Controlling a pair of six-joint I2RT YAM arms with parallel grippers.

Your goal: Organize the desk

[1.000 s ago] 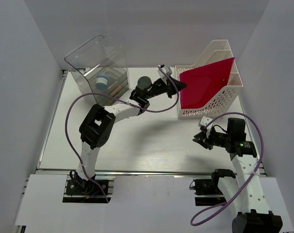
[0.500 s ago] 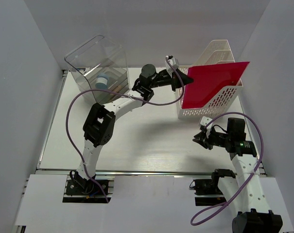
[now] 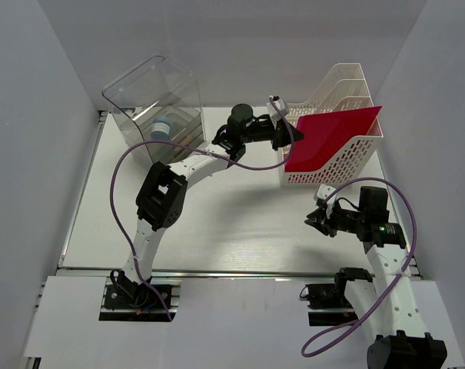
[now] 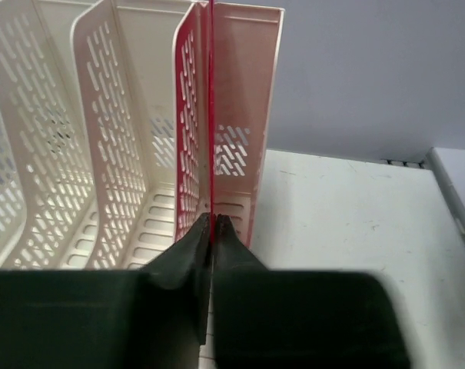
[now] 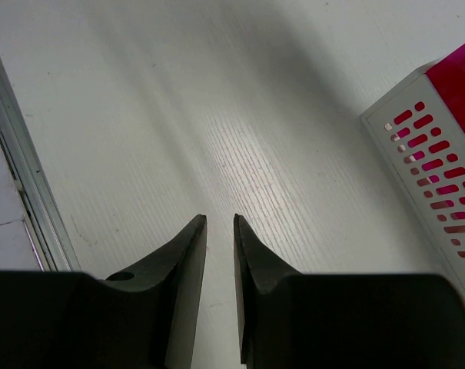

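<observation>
The white desk (image 3: 232,223) carries a white slotted file rack (image 3: 324,175) at the back right. A red folder (image 3: 336,134) stands tilted in the rack's front slot, its top corner sticking up over the rim. My left gripper (image 3: 290,132) reaches across to the folder's left edge and is shut on it. In the left wrist view the fingertips (image 4: 201,231) pinch the thin red folder (image 4: 210,115) edge-on inside the rack (image 4: 124,154). My right gripper (image 3: 317,219) hovers low over the desk (image 5: 255,115) in front of the rack, slightly open with nothing between its fingers (image 5: 187,246).
A clear plastic drawer box (image 3: 155,104) stands at the back left with small items inside. A silver rail (image 3: 217,270) runs along the desk's near edge, also visible as the rail (image 5: 21,184) in the right wrist view. The rack's corner (image 5: 416,131) is close on the right.
My left gripper moved right and pushed the red folder deeper along the rack's front slot; the folder rose, then settled lower and tilted. The right arm has not moved.
</observation>
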